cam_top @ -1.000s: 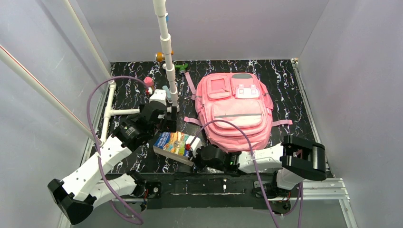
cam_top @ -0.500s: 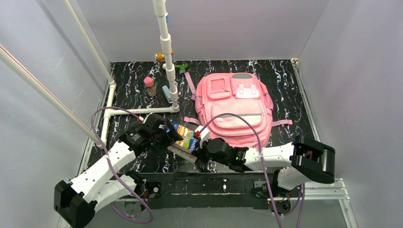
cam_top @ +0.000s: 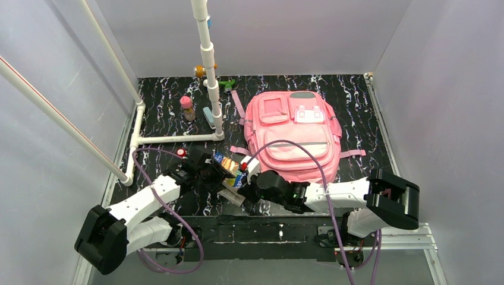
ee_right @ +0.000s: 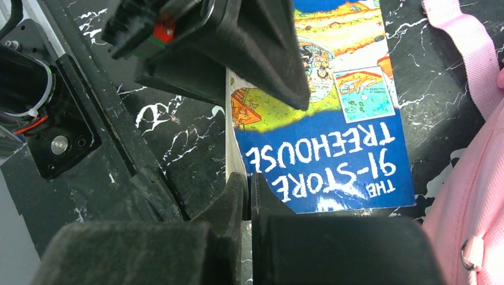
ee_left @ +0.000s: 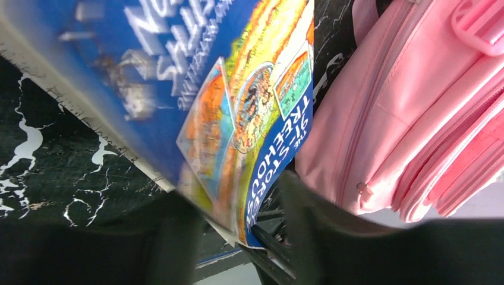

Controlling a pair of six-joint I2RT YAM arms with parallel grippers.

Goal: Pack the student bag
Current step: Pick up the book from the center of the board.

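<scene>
From above, the left arm has swung down from the white pipe (cam_top: 209, 65) to the near part of the counter (cam_top: 362, 107). Its left fingers (cam_top: 215, 173) now sit at the book (cam_top: 229, 167), opposite the right fingers (cam_top: 248, 186). The book stands tilted between the two arms, just left of the student bag (cam_top: 297, 142), which lies flat on its back in the middle of the counter. No pocket visibly gapes open.

In the left wrist view the blue and orange cover fills the frame and one corner of it runs down between the two dark fingers. They have drawn in from their wide stance of a second ago. The picture is blurred, so I cannot tell whether they already pinch the book. The pink bag lies close on the right.

In the right wrist view the right fingers are pressed together on the book's near corner beside the spine, as before, and a left finger overlaps the cover's far end.

This looks like a handover or a two-handed carry taking shape, and packing the book is still ahead.
</scene>
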